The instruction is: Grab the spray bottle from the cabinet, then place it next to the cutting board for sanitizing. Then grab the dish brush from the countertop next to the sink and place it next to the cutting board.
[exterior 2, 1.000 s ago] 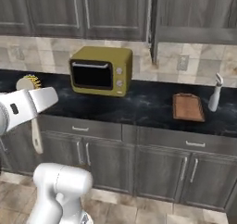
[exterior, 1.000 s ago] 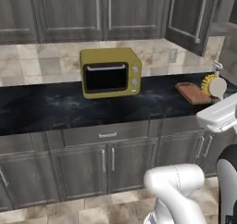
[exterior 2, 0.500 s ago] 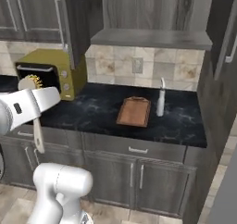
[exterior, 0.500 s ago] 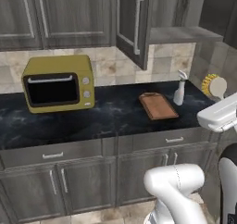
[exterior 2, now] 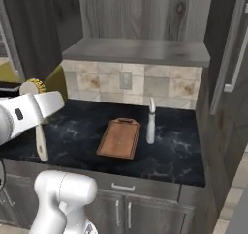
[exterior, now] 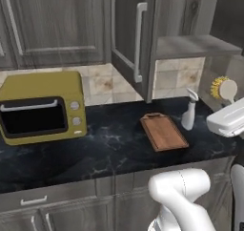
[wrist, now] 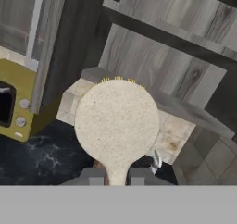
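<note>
Count: one spray bottle (exterior: 189, 111), one cutting board (exterior: 163, 131), one dish brush (exterior: 223, 88). One yellow oven (exterior: 42, 106). One open cabinet (exterior 2: 138, 49).

Legible text, labels, brands, numbers, signs: none. The yellow oven (exterior: 42, 106) carries two plain knobs without readable markings. The spray bottle (exterior 2: 151, 121) is blank. The cutting board (exterior 2: 119, 138) is unmarked. The cabinet (exterior: 135, 39) fronts are bare wood grain.
</note>
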Robot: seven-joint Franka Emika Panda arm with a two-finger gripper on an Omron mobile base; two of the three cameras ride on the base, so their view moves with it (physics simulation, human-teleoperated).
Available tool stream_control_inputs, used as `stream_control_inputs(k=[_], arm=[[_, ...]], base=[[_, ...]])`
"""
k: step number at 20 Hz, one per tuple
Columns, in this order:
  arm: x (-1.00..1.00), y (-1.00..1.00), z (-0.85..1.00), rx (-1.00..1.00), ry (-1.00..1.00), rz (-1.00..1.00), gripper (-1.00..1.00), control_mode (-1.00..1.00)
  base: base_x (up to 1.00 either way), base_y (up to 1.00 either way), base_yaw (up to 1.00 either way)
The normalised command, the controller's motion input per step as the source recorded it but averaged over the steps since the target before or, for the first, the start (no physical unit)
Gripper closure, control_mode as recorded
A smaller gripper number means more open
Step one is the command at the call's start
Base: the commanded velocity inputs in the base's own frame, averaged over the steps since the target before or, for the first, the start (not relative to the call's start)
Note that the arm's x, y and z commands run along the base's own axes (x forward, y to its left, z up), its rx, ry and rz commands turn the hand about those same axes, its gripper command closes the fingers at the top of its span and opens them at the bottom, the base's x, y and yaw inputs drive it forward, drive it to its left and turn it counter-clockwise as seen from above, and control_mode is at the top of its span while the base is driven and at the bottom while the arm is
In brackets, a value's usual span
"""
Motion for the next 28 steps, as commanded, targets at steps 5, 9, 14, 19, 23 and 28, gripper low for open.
stream_control_inputs(k=[5, 9, 14, 19, 23, 28], arm=[[0.00, 0.00, 0.00, 0.00, 0.00, 0.00, 1.00, 1.00], [0.00, 0.00, 0.00, 0.00, 0.00, 0.00, 1.00, 1.00], [0.00, 0.00, 0.00, 0.00, 0.00, 0.00, 1.00, 1.00], [0.00, 0.00, 0.00, 0.00, 0.00, 0.00, 1.00, 1.00], [0.02, 0.00, -0.06, 0.00, 0.05, 0.02, 1.00, -1.00], [0.56, 0.00, -0.44, -0.01, 0.29, 0.00, 1.00, -1.00]], base=[[0.45, -0.38, -0.02], [0.27, -0.09, 0.00], [0.04, -0.06, 0.07], [0.14, -0.04, 0.16], [0.12, 0.00, 0.11], [0.00, 0.00, 0.00]])
